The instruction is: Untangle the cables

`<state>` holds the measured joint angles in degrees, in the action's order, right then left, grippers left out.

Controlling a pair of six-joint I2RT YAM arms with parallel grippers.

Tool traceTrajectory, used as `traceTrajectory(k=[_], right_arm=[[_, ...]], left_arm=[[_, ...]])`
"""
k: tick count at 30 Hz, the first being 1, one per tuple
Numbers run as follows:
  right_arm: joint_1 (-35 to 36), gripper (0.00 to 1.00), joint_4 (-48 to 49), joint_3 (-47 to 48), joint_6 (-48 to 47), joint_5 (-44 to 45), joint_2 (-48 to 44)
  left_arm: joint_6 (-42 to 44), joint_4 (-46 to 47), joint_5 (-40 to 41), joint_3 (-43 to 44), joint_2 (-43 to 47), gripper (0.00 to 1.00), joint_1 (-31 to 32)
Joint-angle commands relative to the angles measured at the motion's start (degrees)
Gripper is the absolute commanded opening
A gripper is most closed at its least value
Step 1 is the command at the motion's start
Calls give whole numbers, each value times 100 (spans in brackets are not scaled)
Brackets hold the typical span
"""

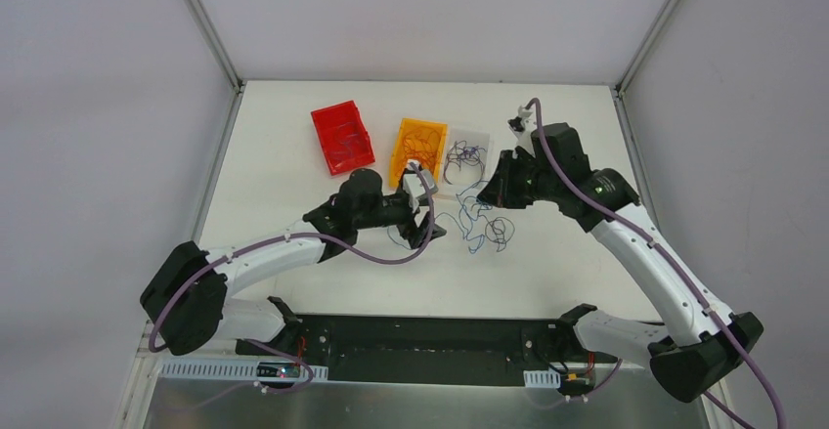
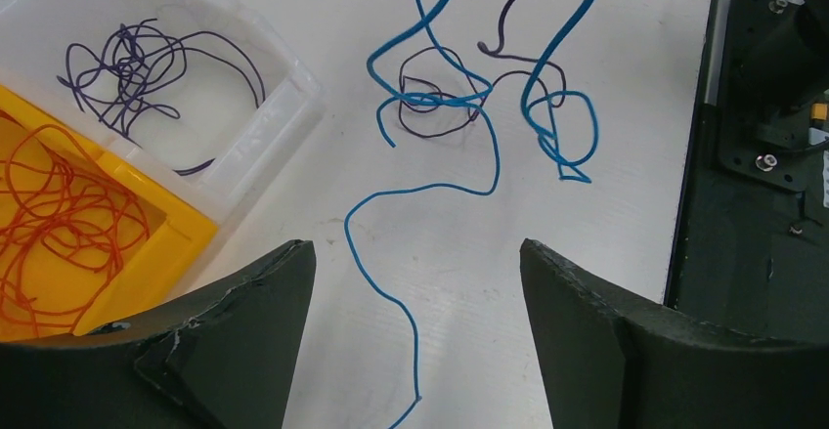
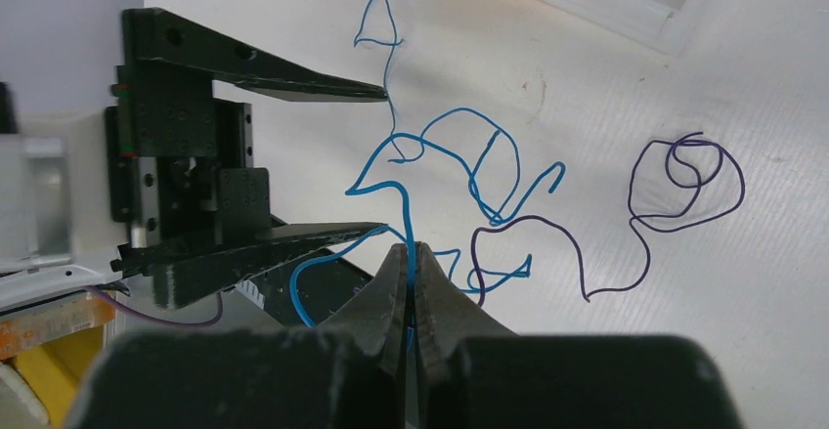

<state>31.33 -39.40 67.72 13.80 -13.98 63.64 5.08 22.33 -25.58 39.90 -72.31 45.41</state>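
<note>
Top view: blue cable (image 1: 473,216) and purple cable (image 1: 501,229) lie knotted mid-worktop, just short of the white bin (image 1: 424,122) toward the far edge. Left wrist: left gripper (image 2: 415,253) spread wide, empty, poised above the blue's loose tail. Right wrist: right gripper (image 3: 411,258) pinches the blue strand, likely to draw it clear of the purple.

Bright, even overhead light; white table (image 1: 283,185) almost glares, shadows faint. Wrist views sharp, soft along their bottom edges.
</note>
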Motion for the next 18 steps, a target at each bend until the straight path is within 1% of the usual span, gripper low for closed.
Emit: traceTrajectory(k=[1, 6, 8, 12, 15, 18], right_arm=[[18, 0, -357, 516, -251, -37, 16], [7, 0, -365, 634, -215, 4, -61], [6, 0, -366, 706, -191, -9, -70], [-3, 0, -358, 815, -144, -59, -62], [0, 0, -348, 848, -141, -110, -16], [-11, 0, -358, 897, -135, -148, 1]], left_arm=[[338, 455, -379, 21, -283, 79, 45], [369, 833, -884, 193, -739, 80, 72], [373, 1046, -877, 172, -859, 80, 145], [545, 1639, -669, -23, -1015, 81, 399], [1074, 1643, -277, -26, -1080, 82, 684], [1402, 1673, 50, -33, -1136, 82, 855]])
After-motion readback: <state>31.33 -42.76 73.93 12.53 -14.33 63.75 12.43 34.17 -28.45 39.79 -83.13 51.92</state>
